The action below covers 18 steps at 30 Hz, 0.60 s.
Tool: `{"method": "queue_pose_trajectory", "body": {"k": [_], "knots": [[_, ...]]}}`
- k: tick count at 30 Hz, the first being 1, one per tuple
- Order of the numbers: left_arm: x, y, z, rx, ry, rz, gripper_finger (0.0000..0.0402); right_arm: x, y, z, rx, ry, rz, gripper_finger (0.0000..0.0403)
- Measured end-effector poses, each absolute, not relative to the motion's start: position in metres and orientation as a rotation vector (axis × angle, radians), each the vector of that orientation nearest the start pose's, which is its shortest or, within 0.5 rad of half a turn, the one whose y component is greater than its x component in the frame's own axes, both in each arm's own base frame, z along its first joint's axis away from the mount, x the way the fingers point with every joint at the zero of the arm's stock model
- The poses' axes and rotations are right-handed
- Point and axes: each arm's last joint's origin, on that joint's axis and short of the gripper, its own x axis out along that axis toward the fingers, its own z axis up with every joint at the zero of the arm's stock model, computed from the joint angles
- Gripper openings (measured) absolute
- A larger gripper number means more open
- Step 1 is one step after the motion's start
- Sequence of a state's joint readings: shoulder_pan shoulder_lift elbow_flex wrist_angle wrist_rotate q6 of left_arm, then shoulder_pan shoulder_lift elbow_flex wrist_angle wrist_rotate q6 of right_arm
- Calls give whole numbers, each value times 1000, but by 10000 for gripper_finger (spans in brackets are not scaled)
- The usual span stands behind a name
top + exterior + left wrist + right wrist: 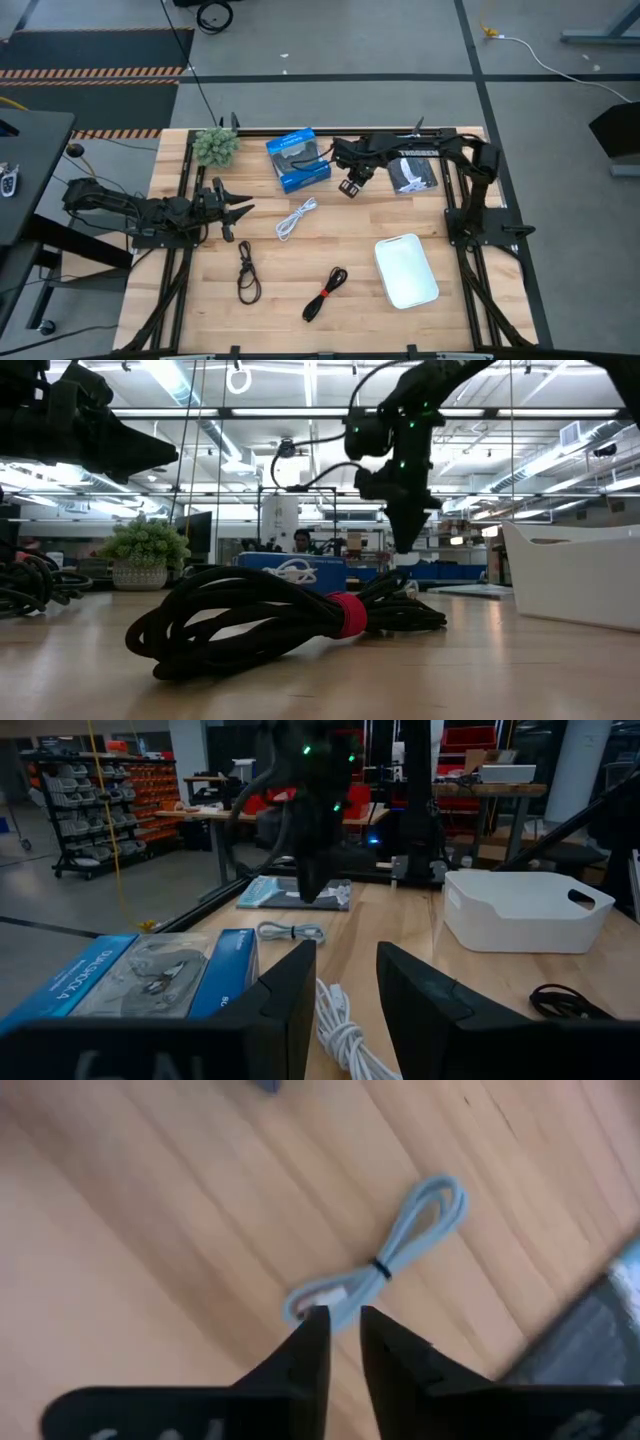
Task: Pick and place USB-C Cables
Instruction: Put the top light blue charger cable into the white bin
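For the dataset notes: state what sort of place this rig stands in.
Probably a robotics lab inside a warehouse-style workshop. Beyond the wooden table, the left wrist view shows shelving with parts bins and workbenches; the low view shows an open ceiling with long strip lights.

The right arm reaches in from the right side of the tabletop (360, 225), elbow bent and forearm stretched toward the far middle, with its wrist turned downward so the right claw (352, 187) hangs above the wood (in the low view it points straight down, tips clear of the surface). Its two fingers (312, 1345) stand parted by a narrow gap. The left arm lies low along the left edge, its left claw (240, 212) pointing inward with fingers (290, 990) spread apart.
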<state>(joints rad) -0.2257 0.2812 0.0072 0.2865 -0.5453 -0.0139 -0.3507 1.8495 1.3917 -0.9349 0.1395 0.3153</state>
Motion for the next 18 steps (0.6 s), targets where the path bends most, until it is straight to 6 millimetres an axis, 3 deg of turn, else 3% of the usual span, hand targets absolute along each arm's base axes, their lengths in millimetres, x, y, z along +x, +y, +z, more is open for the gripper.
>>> {"method": "queue_pose_trajectory", "body": {"k": [9, 18], "knots": [[112, -10, 169, -18, -14, 320, 117, 334, -158, 162, 469, 1426, -692, 142], [111, -10, 169, -19, -14, 320, 117, 329, -173, 158, 490, 1423, -698, 140]]}}
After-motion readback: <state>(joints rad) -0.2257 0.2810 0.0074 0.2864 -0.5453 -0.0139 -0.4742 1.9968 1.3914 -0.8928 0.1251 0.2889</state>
